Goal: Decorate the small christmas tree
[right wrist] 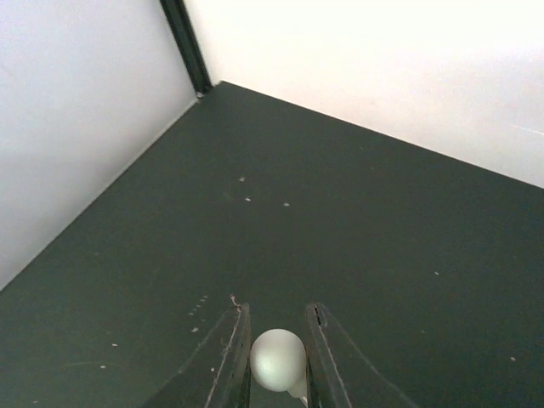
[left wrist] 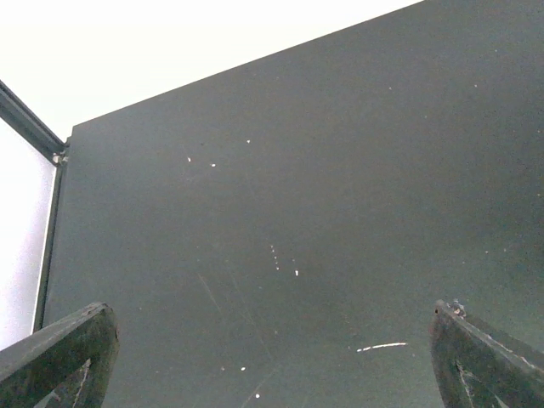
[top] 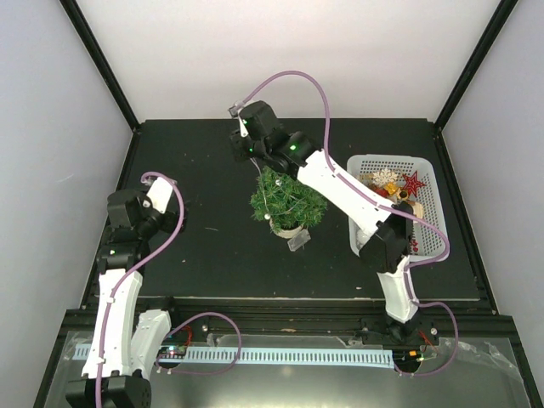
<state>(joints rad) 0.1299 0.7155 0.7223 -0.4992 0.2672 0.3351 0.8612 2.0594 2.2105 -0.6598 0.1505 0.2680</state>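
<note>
The right pincer (right wrist: 275,316) pinches a white ball (right wrist: 276,359) beside the small christmas tree (top: 287,202); left pincer (left wrist: 272,313) spread.

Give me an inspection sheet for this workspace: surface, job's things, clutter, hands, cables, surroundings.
Surface: dark table, lightly speckled and scratched.
Job's things: small christmas tree mid-table; white basket of ornaments to its right.
Clutter: small clear plastic block by the tree's pot.
Hands: left hand open, empty; right hand shut on a white ball, past the tree.
Cables: purple cables loop along both arms.
Surroundings: white walls, black frame posts.
</note>
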